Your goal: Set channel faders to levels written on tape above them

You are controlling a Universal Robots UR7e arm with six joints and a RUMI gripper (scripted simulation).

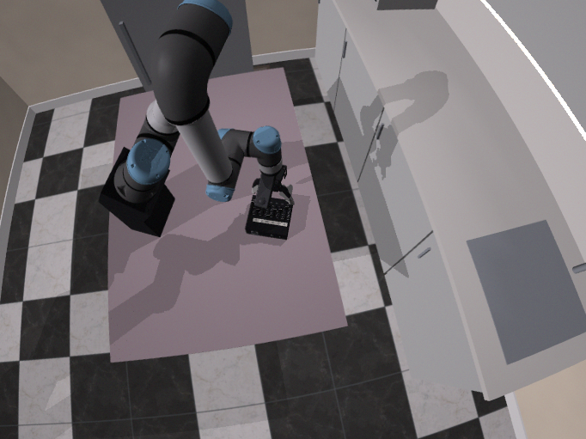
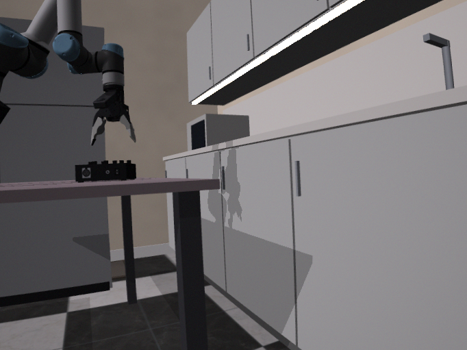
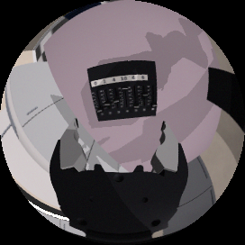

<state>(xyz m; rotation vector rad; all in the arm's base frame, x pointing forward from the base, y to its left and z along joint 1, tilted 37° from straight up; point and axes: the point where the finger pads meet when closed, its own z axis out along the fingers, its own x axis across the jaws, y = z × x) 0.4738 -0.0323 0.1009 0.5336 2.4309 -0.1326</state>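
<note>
The black lighting desk lies flat on the pink table. A white tape runs across it; in the wrist view it seems to read 0, 2, 4, 10, and the last two figures are too blurred to tell. The fader caps stand at different heights in their slots. One cap below the 10 is near the tape end; another cap at the left is far from it. Exact levels are unreadable, and the master cannot be singled out. My gripper is open and empty above the desk, touching nothing.
The pink table carries the desk. The arm's black base block stands at the table's left side. A kitchen counter with cupboards runs along the right, beyond a strip of floor. A grey fridge-like cabinet stands behind the table.
</note>
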